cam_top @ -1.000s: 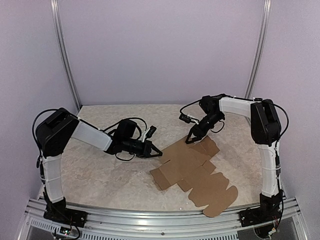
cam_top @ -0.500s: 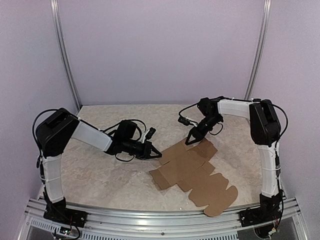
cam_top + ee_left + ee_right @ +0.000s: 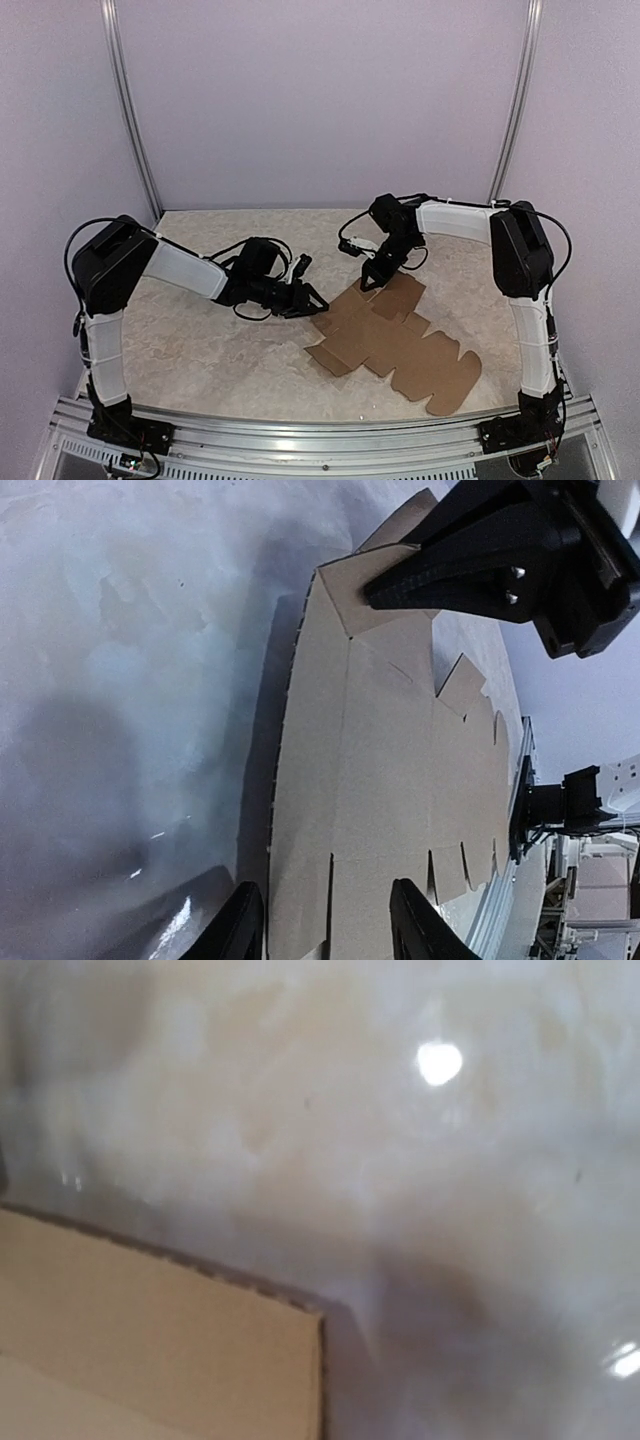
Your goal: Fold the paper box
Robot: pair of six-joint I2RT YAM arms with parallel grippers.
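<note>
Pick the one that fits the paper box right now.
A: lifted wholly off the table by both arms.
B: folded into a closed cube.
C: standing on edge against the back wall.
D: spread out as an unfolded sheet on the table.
D: the paper box lies spread open on the table, flaps and tabs unfolded.

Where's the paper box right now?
Top view: the paper box lies flat on the table, right of centre, its far corner pinched by the right gripper and its left edge at the left gripper.
</note>
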